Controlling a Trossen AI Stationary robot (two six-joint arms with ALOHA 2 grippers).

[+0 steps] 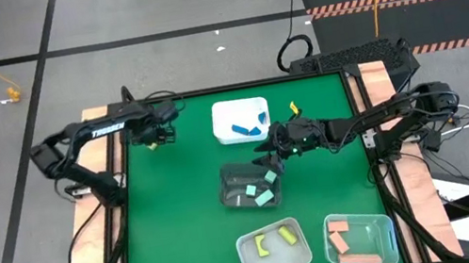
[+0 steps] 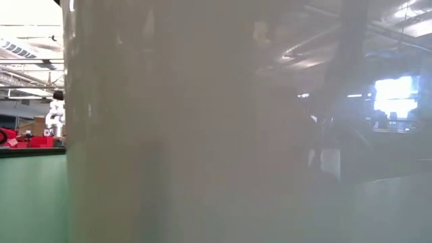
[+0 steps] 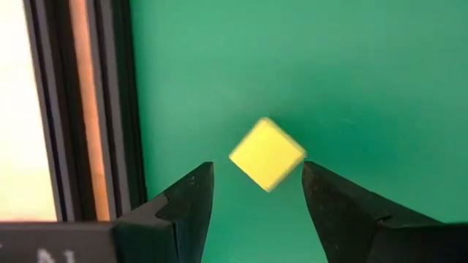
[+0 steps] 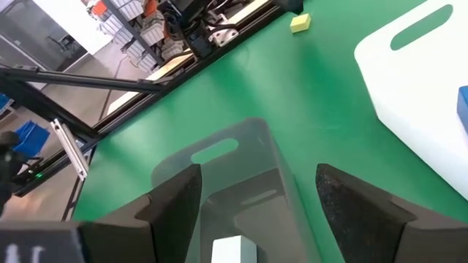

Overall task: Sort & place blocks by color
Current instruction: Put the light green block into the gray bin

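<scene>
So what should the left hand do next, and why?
Probably lower and close. The left hand is open, its fingers either side of a yellow block lying on the green table, not yet gripped. The yellow tub sits at the table's near edge.

Four rectangular plastic tubs [image 1: 240,120] stand on the green counter [image 1: 182,217]. Small solid-colour blocks: three blue [image 1: 245,130], three mint green [image 1: 264,196], two yellow in a tub [image 1: 274,240], two salmon pink [image 1: 349,244]. One more yellow cube [image 3: 267,154] lies between the left pincer's [image 3: 257,191] fingers.
</scene>
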